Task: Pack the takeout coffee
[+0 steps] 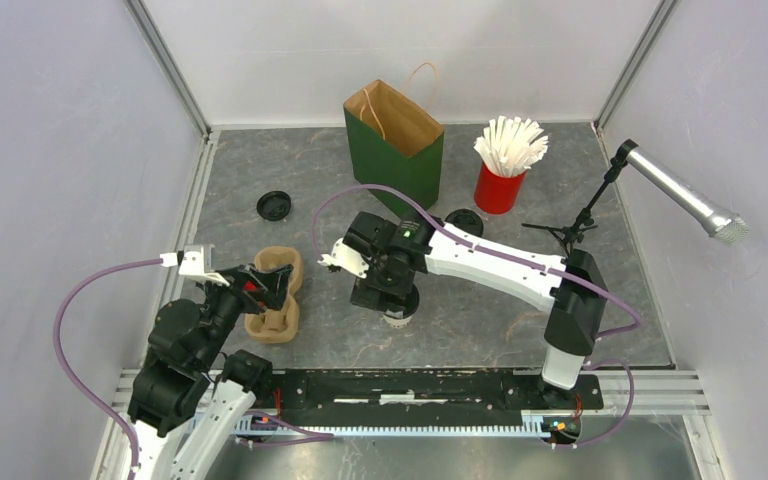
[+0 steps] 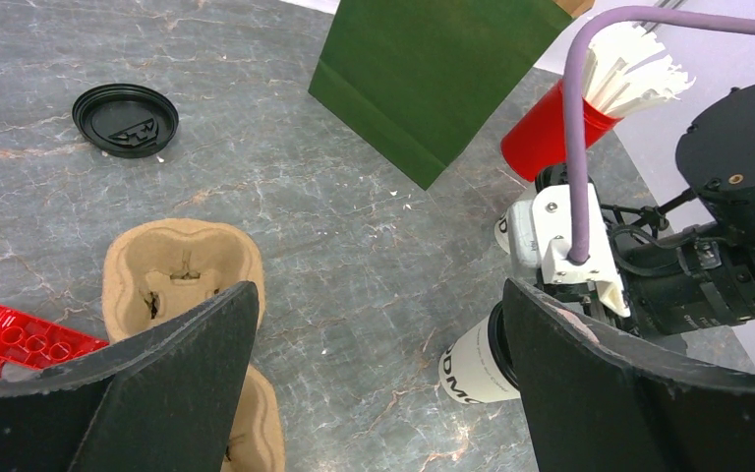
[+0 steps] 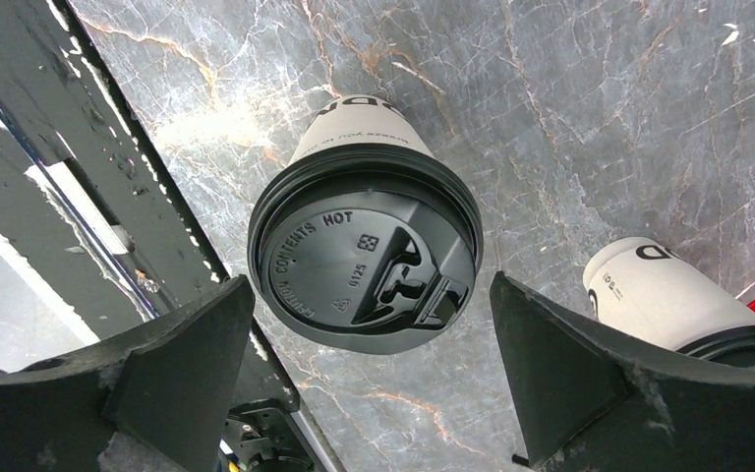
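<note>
The right claw (image 3: 371, 295) hung straight above the near cup (image 3: 364, 261) with its two fingers spread as wide as they go. It held nothing, and both fingers stood clear of the black lid. This cup stood upright on the table (image 1: 520, 320), in front of the green bag (image 1: 395, 160).

In my judgement the danger lay in the closing. If the fingers closed on the lid's rim and not on the paper wall below it, the lid could come off or the cup could tip. A hard squeeze on the thin wall could also crush it. The bag was tall and light, so a cup that struck its edge on the way in could knock it over.

The left claw (image 2: 380, 290) was also fully open and empty, above the brown carrier (image 2: 182, 270).

Both visible wells of the carrier were empty. The second cup (image 3: 654, 295) stood well apart from the first, near the red cup (image 1: 498, 190), and it seemed to carry a lid too. The red cup was full of white straws. The bag stood open, and nothing showed inside it, though its bottom was hidden. A loose lid (image 2: 125, 120) lay flat on the table by itself.
</note>
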`<move>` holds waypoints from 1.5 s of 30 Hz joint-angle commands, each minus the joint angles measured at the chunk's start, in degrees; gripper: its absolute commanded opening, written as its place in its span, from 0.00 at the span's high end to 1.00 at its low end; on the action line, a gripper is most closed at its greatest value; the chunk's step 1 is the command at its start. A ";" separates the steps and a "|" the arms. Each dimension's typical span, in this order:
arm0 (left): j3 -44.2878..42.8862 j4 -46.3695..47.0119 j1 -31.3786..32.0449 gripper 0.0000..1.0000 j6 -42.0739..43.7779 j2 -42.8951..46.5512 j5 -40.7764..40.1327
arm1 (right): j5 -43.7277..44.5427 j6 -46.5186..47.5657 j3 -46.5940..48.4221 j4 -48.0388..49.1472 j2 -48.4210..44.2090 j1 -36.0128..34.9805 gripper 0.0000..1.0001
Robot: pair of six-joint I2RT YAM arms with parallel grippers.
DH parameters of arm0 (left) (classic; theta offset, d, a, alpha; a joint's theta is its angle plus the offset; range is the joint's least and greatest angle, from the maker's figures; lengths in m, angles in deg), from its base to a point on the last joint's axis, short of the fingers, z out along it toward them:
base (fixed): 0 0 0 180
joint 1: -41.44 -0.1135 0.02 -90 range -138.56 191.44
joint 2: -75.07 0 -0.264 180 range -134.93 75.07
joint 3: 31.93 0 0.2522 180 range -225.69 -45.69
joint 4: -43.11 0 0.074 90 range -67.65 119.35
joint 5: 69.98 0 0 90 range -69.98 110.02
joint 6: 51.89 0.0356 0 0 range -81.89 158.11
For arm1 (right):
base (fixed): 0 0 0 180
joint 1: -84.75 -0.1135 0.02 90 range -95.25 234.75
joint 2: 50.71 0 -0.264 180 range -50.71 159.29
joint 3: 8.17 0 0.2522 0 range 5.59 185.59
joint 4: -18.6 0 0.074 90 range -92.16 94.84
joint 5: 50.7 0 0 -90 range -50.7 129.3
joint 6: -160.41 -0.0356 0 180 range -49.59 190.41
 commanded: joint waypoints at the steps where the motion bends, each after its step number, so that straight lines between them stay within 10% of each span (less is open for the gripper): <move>1: -0.34 0.46 0.11 0.00 1.48 -0.84 -1.50 | -0.17 -0.26 1.98 0.31 -3.75 0.12 0.02; 10: -1.26 0.03 0.08 0.00 0.94 -4.37 1.40 | 2.51 -4.62 -7.42 10.55 -14.13 1.41 0.03; 16: -2.00 3.58 0.11 0.01 -2.58 -17.28 23.18 | 2.18 -11.49 -25.82 30.74 -29.38 6.35 0.12; 25: 5.48 19.62 1.58 0.12 -11.59 -29.93 31.44 | 0.36 -22.33 -52.95 61.75 -47.46 11.49 0.03; 45: 18.41 46.74 8.94 0.16 -19.72 -45.40 34.11 | -11.86 -27.14 -60.09 76.76 -38.77 14.75 0.08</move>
